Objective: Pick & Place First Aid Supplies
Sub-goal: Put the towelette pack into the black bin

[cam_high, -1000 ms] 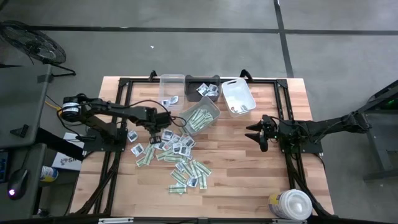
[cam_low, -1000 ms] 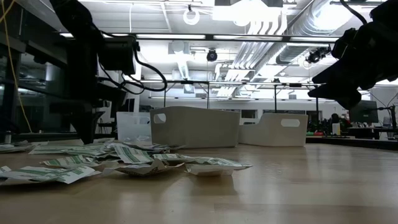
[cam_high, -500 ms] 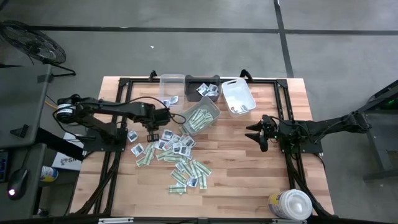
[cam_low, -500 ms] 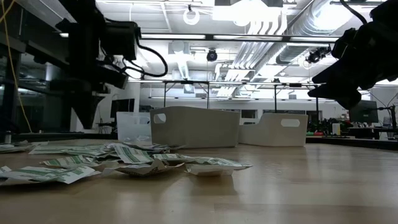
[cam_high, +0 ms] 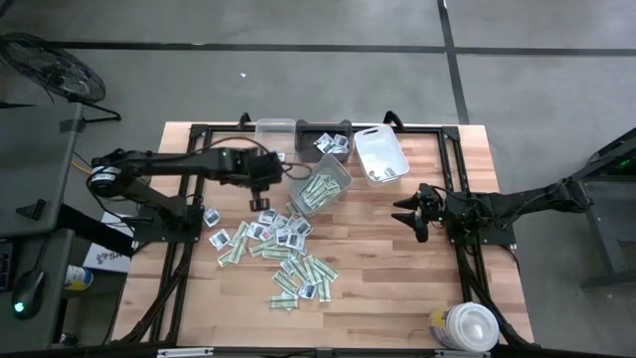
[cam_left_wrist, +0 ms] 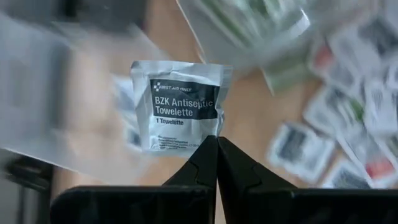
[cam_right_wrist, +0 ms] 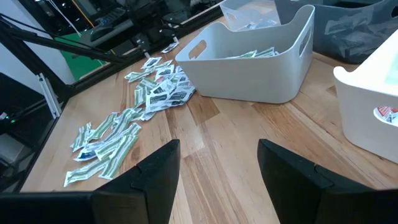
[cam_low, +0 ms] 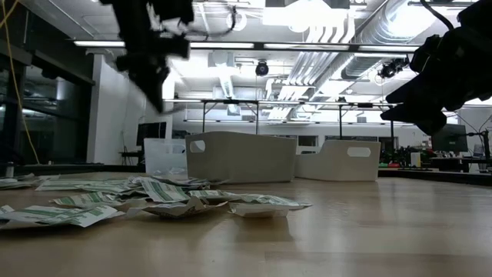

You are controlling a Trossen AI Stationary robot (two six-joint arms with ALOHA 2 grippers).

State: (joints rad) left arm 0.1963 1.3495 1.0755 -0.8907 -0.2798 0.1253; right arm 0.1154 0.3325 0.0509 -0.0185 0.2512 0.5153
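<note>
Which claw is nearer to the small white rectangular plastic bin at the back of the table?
The right claw. It hangs open just in front of the white bin; the left claw is farther away, past the grey bin, shut on a towelette packet.

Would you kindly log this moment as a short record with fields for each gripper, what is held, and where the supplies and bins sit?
left gripper: shut on a white towelette packet, raised above the table near the bins
right gripper: open, empty, waiting at the table's right side
loose packets: scattered on the wood, left of centre
grey bin: holds green-and-white strips
dark bin: holds a few packets
white bin: far edge, contents unclear
</note>
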